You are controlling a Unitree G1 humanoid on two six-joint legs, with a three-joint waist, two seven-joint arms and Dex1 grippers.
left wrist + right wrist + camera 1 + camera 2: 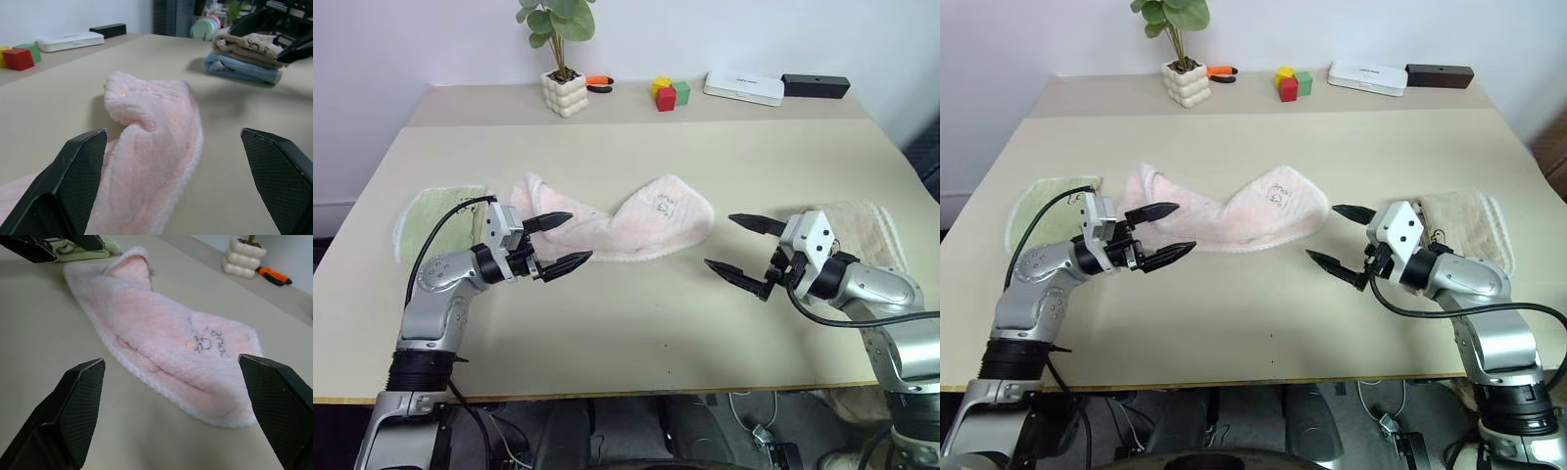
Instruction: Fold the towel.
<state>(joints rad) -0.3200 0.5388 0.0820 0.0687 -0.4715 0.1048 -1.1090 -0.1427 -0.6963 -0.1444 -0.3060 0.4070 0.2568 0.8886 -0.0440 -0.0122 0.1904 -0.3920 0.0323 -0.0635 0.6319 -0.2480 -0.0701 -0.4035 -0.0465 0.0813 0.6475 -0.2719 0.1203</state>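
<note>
The left gripper [560, 242] stands with its fingers spread wide, gripping nothing, just beside the left end of the towel [625, 227]. The right gripper [741, 248] is likewise spread wide and empty, near the towel's right end without touching it. The towel lies crumpled mid-worktop [636, 323], between both grippers.

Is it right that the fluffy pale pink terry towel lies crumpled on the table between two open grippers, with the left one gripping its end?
Not quite. The left gripper is open and grips nothing; the left eye view shows it beside the pale pink terry towel.
</note>
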